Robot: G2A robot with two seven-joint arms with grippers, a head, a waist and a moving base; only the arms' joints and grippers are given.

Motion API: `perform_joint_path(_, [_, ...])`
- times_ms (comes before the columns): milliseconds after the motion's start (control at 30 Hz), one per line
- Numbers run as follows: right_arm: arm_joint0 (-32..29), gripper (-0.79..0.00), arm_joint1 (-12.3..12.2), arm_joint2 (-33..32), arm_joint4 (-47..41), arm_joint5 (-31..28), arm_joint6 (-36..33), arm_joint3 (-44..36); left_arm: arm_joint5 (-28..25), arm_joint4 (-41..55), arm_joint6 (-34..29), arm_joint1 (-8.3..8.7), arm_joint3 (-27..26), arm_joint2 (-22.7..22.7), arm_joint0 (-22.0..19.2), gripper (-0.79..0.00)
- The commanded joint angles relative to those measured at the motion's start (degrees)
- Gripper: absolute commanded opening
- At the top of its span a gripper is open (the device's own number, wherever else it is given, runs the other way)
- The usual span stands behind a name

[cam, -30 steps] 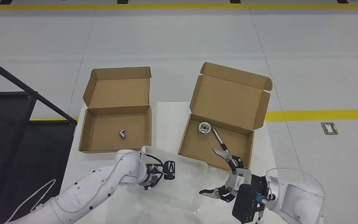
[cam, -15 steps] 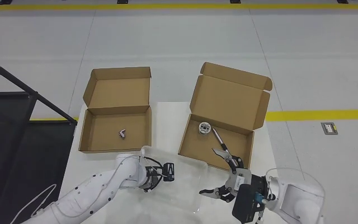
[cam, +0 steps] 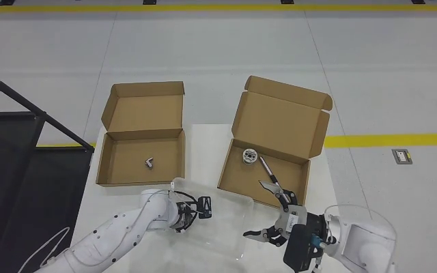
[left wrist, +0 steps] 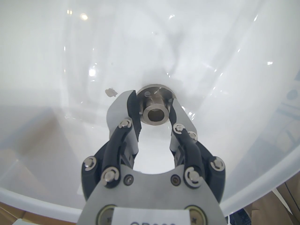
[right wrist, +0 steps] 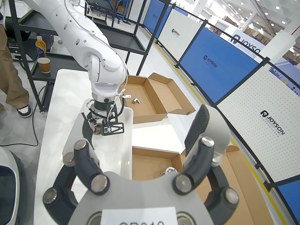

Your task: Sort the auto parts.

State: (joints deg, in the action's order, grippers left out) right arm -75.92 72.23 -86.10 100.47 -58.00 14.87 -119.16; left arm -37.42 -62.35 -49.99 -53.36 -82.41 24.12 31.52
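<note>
Beyond the bin (cam: 176,183) sit left box (cam: 123,164), right box (cam: 235,177) (both open).

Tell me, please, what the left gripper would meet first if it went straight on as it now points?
Probably the floor of the clear bin, just beyond the flange of the metal bushing that the left gripper is closing on.

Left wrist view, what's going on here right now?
The left gripper is down in the clear bin, jaws closing on a flanged metal bushing. The right gripper hangs open nearby, empty. The left box holds one small fitting; the right box holds a round part and a long tool.
</note>
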Motion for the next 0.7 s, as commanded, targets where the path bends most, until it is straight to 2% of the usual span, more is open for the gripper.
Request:
perform_joint_path(0, [0.00, 0.000, 0.00, 0.00, 0.01, 0.00, 0.01, 0.00, -0.14, -0.18, 0.22, -0.07, 0.20, 0.26, 0.28, -0.474])
perform_joint_path(33, [0.00, 0.000, 0.00, 0.00, 0.01, 0.00, 0.01, 0.00, -0.14, -0.26, 0.31, -0.11, 0.29, 0.44, 0.40, -0.499])
perform_joint_path(67, [0.00, 0.000, 0.00, 0.00, 0.01, 0.00, 0.01, 0.00, -0.25, -0.40, 0.40, -0.14, 0.30, 0.59, 0.52, -0.573])
perform_joint_path(100, [0.00, 0.000, 0.00, 0.00, 0.01, 0.00, 0.01, 0.00, -0.29, -0.51, 0.54, -0.15, 0.36, 0.79, 0.64, -0.662])
perform_joint_path(133, [0.00, 0.000, 0.00, 0.00, 0.01, 0.00, 0.01, 0.00, -0.34, -0.61, 0.67, -0.15, 0.39, 1.03, 0.75, -0.785])
perform_joint_path(400, [0.00, 0.000, 0.00, 0.00, 0.01, 0.00, 0.01, 0.00, -0.86, 0.41, -0.43, 1.05, -3.00, 5.05, 1.81, -0.785])
perform_joint_path(533, [0.00, 0.000, 0.00, 0.00, 0.01, 0.00, 0.01, 0.00, 0.43, 0.88, -1.07, 2.75, -7.49, 9.40, 3.17, -0.785])
perform_joint_path(667, [0.00, 0.000, 0.00, 0.00, 0.01, 0.00, 0.01, 0.00, 2.62, 0.97, -0.96, 5.22, -14.24, 15.85, 6.15, -0.785])
